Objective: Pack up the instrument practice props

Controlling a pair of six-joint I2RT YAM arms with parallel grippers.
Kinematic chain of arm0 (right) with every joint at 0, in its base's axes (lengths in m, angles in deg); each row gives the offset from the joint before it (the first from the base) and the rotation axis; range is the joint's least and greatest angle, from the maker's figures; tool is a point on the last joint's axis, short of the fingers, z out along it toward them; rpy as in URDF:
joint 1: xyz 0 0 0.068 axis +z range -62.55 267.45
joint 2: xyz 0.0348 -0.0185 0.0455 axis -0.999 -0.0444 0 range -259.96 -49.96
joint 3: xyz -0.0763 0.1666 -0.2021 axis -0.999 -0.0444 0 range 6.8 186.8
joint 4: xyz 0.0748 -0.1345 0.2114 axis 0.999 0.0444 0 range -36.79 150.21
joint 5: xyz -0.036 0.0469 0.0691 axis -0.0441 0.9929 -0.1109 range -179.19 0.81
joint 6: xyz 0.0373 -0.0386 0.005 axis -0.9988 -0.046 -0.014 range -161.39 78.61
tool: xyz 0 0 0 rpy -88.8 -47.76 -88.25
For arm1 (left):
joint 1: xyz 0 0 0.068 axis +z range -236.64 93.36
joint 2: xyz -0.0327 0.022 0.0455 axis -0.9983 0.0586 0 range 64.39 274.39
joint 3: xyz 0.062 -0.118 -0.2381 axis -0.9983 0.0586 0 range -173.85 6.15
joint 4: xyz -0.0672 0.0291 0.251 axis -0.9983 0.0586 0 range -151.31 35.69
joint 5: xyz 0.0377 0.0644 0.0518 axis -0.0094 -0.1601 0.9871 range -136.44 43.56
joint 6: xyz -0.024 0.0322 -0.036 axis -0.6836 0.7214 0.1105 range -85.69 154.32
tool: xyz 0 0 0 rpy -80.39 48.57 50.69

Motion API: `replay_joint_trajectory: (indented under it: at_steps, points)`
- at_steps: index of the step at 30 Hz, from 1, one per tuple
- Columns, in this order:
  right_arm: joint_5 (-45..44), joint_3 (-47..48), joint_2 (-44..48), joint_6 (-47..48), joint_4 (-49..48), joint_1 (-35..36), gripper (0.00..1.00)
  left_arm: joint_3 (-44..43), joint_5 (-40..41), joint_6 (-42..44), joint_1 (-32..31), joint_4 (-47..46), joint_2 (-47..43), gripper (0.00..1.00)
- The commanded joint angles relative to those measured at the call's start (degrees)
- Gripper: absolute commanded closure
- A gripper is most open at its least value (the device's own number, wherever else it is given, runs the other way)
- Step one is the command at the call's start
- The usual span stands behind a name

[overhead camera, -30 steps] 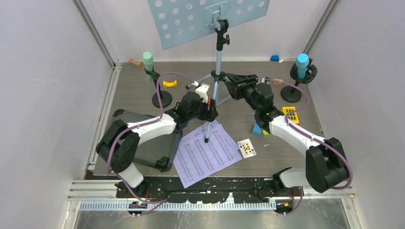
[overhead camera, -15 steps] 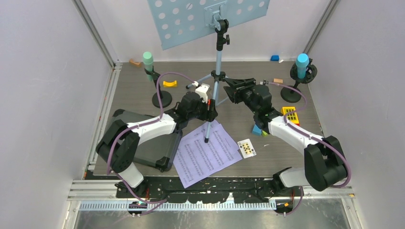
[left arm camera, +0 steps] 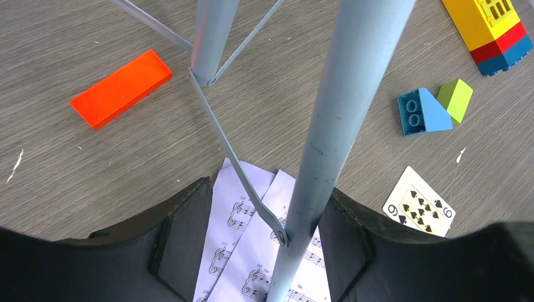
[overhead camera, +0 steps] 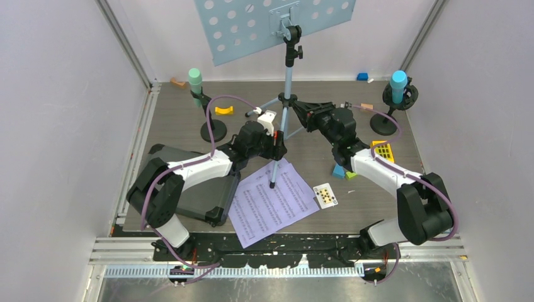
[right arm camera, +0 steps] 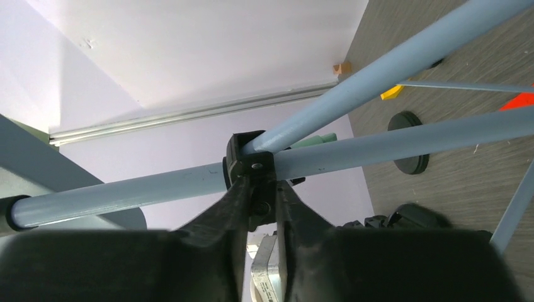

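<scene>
The pale blue perforated music rack (overhead camera: 271,25) stands at the back on its pole and tripod legs. My left gripper (overhead camera: 276,150) is open around the front leg (left arm camera: 327,126), which rests against my right finger (left arm camera: 349,233). My right gripper (overhead camera: 297,108) is shut on the tripod's black collar (right arm camera: 252,165) where the legs meet the pole. Lilac sheet-music pages (overhead camera: 274,201) lie under the front leg and also show in the left wrist view (left arm camera: 242,251). A green microphone (overhead camera: 195,80) stands on a black pole at the back left. A blue microphone (overhead camera: 397,85) stands on one at the back right.
A black case (overhead camera: 201,195) lies closed at the front left. A playing card (overhead camera: 325,195) lies right of the pages. Small toy blocks are scattered about: a yellow one (overhead camera: 383,151), a blue wedge (overhead camera: 339,170), a yellow arch (overhead camera: 223,111) and an orange bar (left arm camera: 119,88).
My right gripper has closed on the tripod's collar. The left arm and the rack have not moved.
</scene>
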Motion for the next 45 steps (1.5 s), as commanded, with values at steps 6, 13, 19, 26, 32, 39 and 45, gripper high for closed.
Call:
replay_joint_trajectory:
  at_steps: [6,13,19,26,32,39,45]
  points:
    - [1.41,1.49,-1.1,5.83,-3.61,0.12,1.0,0.07,0.72,1.12,-0.23,-0.87,-1.85,0.38]
    - [1.21,3.2,-1.37,30.51,-0.73,0.12,1.0,0.09,0.59,1.13,-0.26,-0.52,-2.13,0.38]
    - [4.64,1.7,-0.19,58.39,-5.24,0.2,1.0,0.11,0.43,1.47,-0.25,-0.1,-2.09,0.38]
    - [15.1,-0.46,2.19,86.4,-10.05,0.2,1.0,-0.06,0.37,1.54,-0.42,0.39,-1.95,0.38]
    - [18.88,4.61,5.17,121.81,10.22,1.73,1.0,-0.15,0.54,2.18,-0.43,1.15,-1.93,0.38]
    - [12.66,4.46,8.13,152.15,19.75,5.3,1.0,-0.67,0.3,2.1,-0.45,1.24,-1.11,0.38]
    - [3.69,4.99,8.3,166.24,19.86,9.45,1.0,-1.26,0.12,2.0,-0.6,1.66,-0.4,0.38]
